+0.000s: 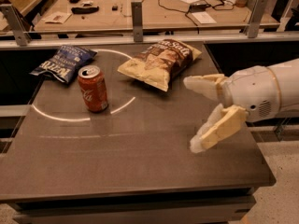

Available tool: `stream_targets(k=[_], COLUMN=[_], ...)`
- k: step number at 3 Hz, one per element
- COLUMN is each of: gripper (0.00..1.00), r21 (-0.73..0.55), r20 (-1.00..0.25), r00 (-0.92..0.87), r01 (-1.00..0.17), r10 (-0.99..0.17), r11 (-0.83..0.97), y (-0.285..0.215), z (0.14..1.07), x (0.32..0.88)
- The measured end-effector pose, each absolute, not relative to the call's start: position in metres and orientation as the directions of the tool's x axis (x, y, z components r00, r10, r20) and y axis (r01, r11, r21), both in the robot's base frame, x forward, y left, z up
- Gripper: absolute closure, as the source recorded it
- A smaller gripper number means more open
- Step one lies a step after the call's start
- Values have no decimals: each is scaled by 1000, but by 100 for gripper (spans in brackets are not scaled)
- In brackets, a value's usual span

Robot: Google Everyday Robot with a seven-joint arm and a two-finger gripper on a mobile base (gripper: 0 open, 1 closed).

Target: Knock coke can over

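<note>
The coke can (93,88) stands upright on the left part of the dark table (140,162), red with white script and a silver top. My gripper (192,115) reaches in from the right over the table's right side, its two cream fingers spread wide apart and empty. It is well to the right of the can, with bare table between them.
A brown chip bag (161,62) lies behind and to the left of the gripper. A blue chip bag (63,62) lies at the far left corner, behind the can. A metal rail (136,15) and a cluttered wooden desk (140,8) stand beyond the table.
</note>
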State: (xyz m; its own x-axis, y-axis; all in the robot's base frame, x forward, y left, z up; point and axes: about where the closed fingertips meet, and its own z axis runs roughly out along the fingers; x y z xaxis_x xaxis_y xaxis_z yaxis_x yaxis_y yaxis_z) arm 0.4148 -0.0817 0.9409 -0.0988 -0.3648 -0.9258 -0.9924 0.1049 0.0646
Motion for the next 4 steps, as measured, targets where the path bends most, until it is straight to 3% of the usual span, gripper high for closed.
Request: stream_targets(k=[2,4], gripper=[0,0], r21=[3,-17], r20=[-953,-953], r00=[-49,-41], r01=[-988,-982], r10=[-299,-301], r11=[151,186], y=[-29,-9], z=[912,895], x=[433,471])
